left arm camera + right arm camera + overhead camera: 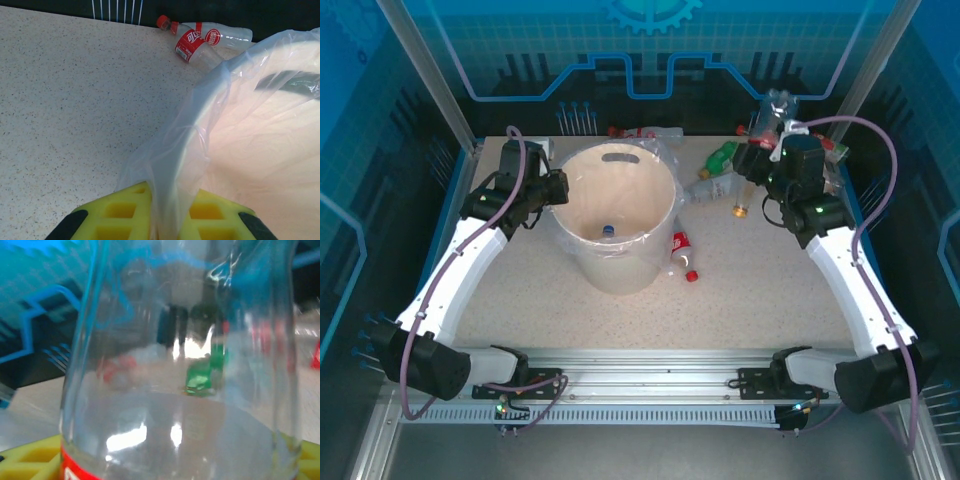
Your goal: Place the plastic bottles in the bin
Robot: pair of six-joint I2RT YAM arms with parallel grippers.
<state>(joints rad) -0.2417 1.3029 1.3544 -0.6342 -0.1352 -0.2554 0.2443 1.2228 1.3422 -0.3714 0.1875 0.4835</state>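
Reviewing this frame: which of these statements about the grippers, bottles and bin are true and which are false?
1. The right gripper holds a clear bottle. True.
2. The bin lies tipped over. False: it stands upright.
3. The left gripper pinches the bin's liner. True.
4. The red-capped bottle beside the bin stands upright. False: it lies on its side on the table.
5. The bin holds nothing. False: a blue-capped bottle lies inside.

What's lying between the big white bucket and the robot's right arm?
A small red-labelled bottle lies on its side right beside the bin; a green bottle and a clear bottle also lie there. The top view shows this.
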